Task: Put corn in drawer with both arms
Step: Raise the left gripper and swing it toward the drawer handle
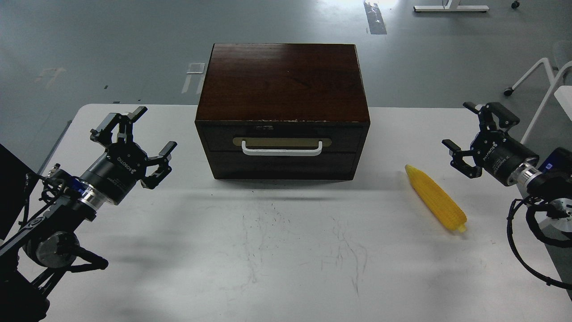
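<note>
White table (286,250), matte and scuffed with fine dark scratches near the middle; rounded far-left corner visible, broad bare surface in front of the cabinet and between the two arms. Dark-brown wooden cabinet (282,80) at the far centre, boxy, glossy grained top, chipped pale line along its front upper edge. Drawer (281,139) shut flush in the upper front, with brass plate and white bar handle (281,150). Corn (435,197) lying flat on the table, right of the cabinet and apart from it; yellow, tapered, rowed kernels; long axis diagonal, pointed tip toward the cabinet, stub end toward the near right. Left gripper (136,141) left of the cabinet, fingers spread wide, empty. Right gripper (469,136) beyond the corn on the right, fingers spread wide, empty, clear of the corn.
</note>
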`<action>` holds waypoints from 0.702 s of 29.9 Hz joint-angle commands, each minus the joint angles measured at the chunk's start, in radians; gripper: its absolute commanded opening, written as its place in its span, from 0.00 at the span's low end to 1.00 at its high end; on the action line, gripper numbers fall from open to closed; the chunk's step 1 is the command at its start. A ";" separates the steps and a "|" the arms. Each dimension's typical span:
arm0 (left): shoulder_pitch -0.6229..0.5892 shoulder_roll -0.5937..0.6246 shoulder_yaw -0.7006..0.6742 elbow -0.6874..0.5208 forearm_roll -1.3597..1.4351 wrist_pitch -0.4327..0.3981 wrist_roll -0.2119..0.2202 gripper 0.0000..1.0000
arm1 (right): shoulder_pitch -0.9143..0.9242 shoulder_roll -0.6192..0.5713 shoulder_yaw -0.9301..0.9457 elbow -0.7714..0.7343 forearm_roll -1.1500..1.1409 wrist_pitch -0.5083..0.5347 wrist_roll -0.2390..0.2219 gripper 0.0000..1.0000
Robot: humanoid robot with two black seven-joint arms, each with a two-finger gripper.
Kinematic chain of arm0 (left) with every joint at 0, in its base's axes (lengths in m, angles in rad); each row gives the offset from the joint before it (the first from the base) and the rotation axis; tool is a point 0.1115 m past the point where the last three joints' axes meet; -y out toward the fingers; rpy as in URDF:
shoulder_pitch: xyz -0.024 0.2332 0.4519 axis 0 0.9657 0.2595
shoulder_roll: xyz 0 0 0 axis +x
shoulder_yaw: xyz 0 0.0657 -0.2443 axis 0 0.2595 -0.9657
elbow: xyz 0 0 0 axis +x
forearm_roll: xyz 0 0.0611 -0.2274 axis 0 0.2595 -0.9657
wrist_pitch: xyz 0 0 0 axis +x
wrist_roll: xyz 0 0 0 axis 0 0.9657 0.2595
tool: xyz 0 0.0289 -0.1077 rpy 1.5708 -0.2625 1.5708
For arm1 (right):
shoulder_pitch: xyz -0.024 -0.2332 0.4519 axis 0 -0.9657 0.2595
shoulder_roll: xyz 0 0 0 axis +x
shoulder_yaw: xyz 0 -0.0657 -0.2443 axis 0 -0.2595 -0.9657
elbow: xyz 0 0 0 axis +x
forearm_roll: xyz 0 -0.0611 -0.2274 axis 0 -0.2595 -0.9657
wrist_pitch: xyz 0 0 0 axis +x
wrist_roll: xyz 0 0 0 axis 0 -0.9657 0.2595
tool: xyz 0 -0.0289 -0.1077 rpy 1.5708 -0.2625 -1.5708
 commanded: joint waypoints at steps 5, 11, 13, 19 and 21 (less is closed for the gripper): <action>0.007 0.000 0.000 0.000 0.000 0.005 -0.001 0.99 | -0.001 0.004 0.002 -0.005 0.001 0.000 0.000 1.00; 0.006 0.047 -0.001 0.006 -0.010 -0.002 0.001 0.99 | -0.001 0.004 0.014 -0.008 -0.001 0.000 0.000 1.00; 0.004 0.073 -0.001 0.006 -0.011 -0.006 -0.004 0.99 | -0.001 0.004 0.022 -0.011 0.001 0.000 0.000 1.00; -0.072 0.168 0.000 0.018 0.000 -0.061 -0.011 0.99 | -0.001 0.001 0.025 -0.017 -0.001 0.000 0.000 1.00; -0.106 0.179 -0.003 0.007 0.007 -0.061 -0.042 0.99 | 0.001 0.001 0.029 -0.017 0.001 0.000 0.000 1.00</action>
